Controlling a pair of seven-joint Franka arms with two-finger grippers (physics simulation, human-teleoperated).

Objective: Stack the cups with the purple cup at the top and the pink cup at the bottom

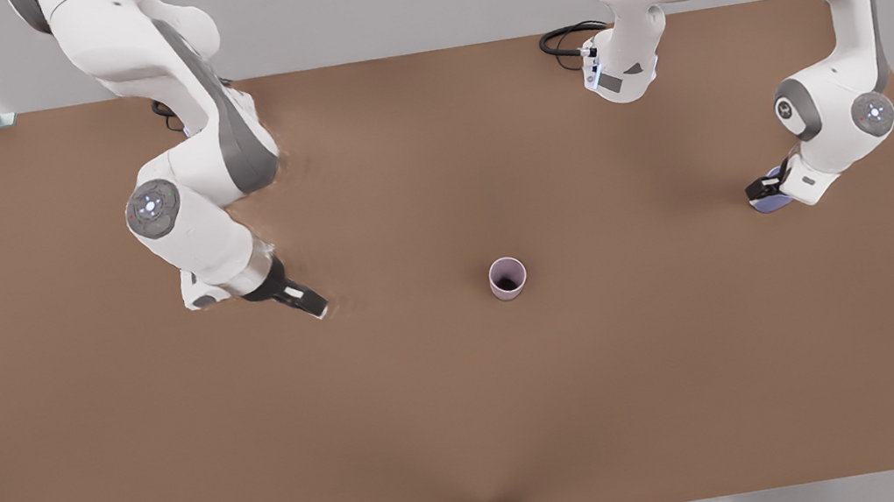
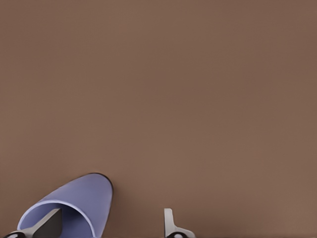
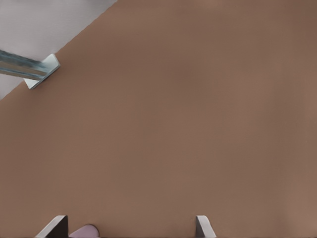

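- Fingers of the left gripper [image 2: 112,213] stand wide apart. One dark pad [image 2: 47,223] sits inside the mouth of the small tapered bluish-lavender purple cup [image 2: 74,206]. The other is clear of its wall, so nothing is clamped yet.
- The purple cup looks tipped against the fingers, low over the brown tabletop [image 1: 473,424] at the front view's right. Whether it rests there I cannot tell.
- It is probably light, stiff and smooth, so pinching one wall near the rim suits it, squeezed gently so it does not slip.
- The right gripper [image 3: 130,219], at the front view's left, waits spread open and empty.
- The small dusty mauve pink cup [image 1: 508,277] stands upright mid-table, mouth up, well apart from the purple one.
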